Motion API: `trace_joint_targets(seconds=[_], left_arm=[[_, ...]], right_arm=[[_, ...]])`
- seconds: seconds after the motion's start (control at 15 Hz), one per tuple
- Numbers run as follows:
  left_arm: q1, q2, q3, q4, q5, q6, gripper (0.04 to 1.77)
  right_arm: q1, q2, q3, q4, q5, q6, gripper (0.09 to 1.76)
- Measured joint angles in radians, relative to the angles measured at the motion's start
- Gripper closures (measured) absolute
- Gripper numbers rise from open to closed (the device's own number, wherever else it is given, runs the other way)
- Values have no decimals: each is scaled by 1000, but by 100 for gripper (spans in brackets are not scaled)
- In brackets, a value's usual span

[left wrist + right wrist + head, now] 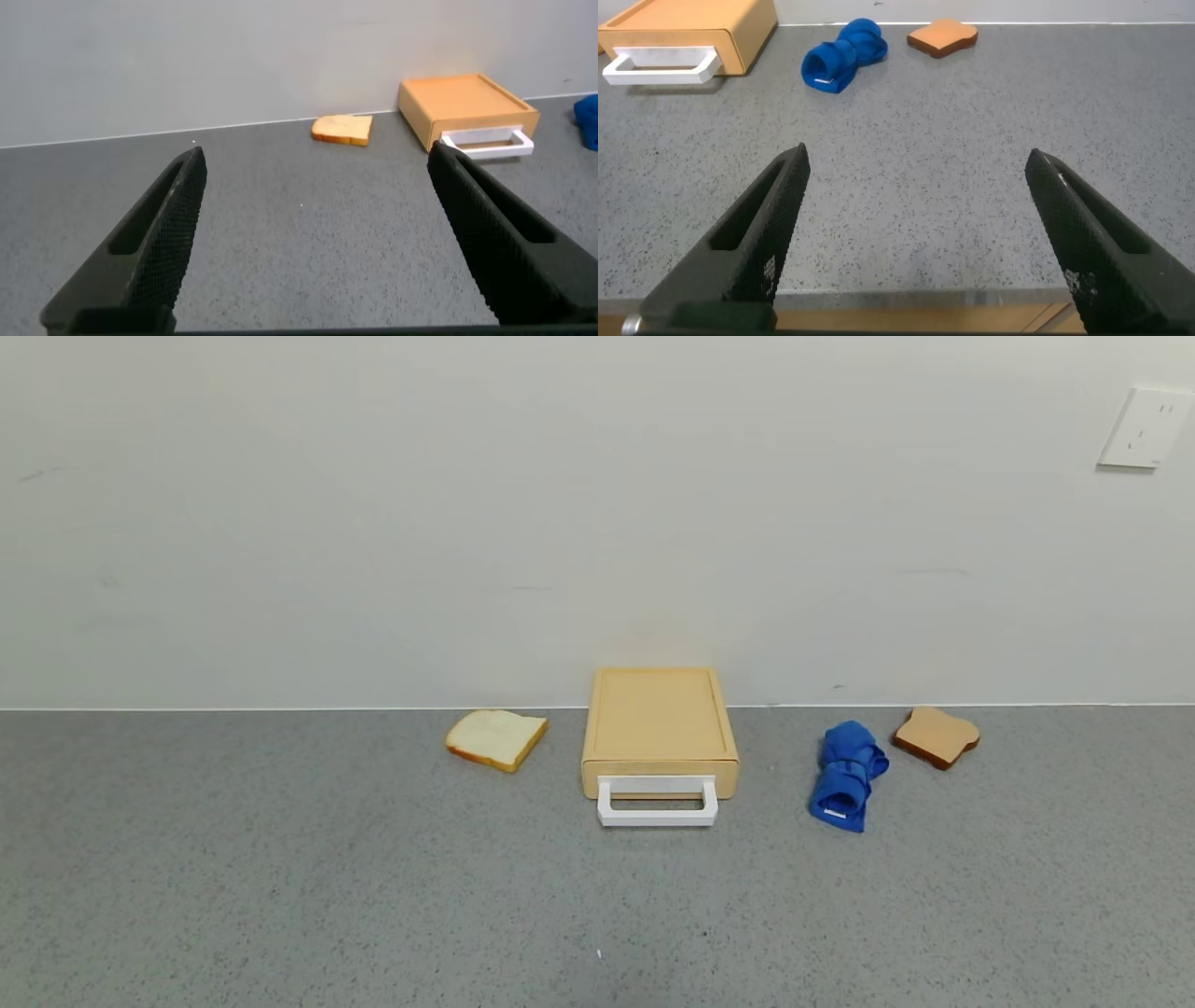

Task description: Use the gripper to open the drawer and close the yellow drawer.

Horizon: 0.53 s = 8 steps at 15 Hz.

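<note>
The pale yellow-tan drawer box [659, 717] stands at the back middle of the grey counter against the wall. Its tray is pushed in and its white loop handle [657, 803] points toward me. The box also shows in the left wrist view [464, 105] and the right wrist view [691, 28]. Neither arm shows in the head view. My left gripper [318, 163] is open and empty, well short and to the left of the box. My right gripper [917, 163] is open and empty above the counter's front edge, to the right of the box.
A pale bread slice [496, 738] lies left of the box. A rolled blue cloth [848, 775] and a brown bread slice [935, 735] lie to its right. A white wall outlet [1145, 427] is at the upper right. The counter's front edge [906, 301] runs under the right gripper.
</note>
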Motion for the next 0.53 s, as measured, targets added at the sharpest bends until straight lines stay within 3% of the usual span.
trace_joint_targets(seconds=[0.53], left_arm=[[0, -40, 368, -291, -15, 10, 10]], right_arm=[[0, 0, 0, 0, 0, 0, 15]])
